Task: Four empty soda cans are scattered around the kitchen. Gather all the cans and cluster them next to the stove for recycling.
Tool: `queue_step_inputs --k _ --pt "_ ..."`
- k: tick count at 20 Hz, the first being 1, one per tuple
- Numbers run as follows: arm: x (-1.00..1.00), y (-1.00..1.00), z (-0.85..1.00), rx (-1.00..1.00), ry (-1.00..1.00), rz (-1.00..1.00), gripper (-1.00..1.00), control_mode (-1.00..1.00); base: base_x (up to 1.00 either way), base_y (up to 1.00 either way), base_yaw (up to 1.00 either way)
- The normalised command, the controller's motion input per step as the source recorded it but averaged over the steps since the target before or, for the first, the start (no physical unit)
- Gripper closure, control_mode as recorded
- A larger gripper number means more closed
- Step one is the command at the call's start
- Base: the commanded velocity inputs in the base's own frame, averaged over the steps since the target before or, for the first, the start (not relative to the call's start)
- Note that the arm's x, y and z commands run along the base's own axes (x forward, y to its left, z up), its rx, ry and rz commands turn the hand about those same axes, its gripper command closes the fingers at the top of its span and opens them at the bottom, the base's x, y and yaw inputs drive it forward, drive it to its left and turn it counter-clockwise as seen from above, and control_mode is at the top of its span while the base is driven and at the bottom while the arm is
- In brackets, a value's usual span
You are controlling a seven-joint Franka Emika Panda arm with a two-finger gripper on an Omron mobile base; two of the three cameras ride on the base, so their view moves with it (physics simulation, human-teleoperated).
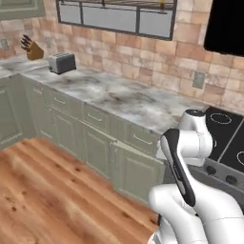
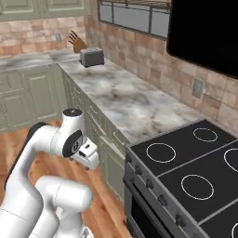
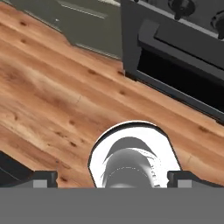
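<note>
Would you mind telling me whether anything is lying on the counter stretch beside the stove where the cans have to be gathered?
Nothing visible does. The marble counter next to the stove lies bare; the toaster and knife block stand far down at its other end.

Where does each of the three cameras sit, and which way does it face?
Left base view: behind the arm's left, facing the marble counter; arm at lower right.
Right base view: behind its right, facing the stove; arm at lower left.
Hand view: on the hand, looking down at the wood floor and oven door; open gripper at bottom.
Both base views share the toaster, knife block, counter and stove.
</note>
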Motion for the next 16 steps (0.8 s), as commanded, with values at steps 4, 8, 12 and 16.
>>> queue_step_inputs --k 4,8,12,16 --pt "0.00 0.00 0.00 0.00 0.00 0.00 -1.00 1.00 0.00 0.15 0.50" --pt "0.00 0.00 0.00 0.00 0.00 0.00 -1.00 1.00 0.00 0.15 0.50" --pt "0.00 0.00 0.00 0.00 0.00 0.00 -1.00 1.00 0.00 0.11 0.50" --pt "0.00 0.00 0.00 0.00 0.00 0.00 -1.00 1.00 0.16 0.02 0.48"
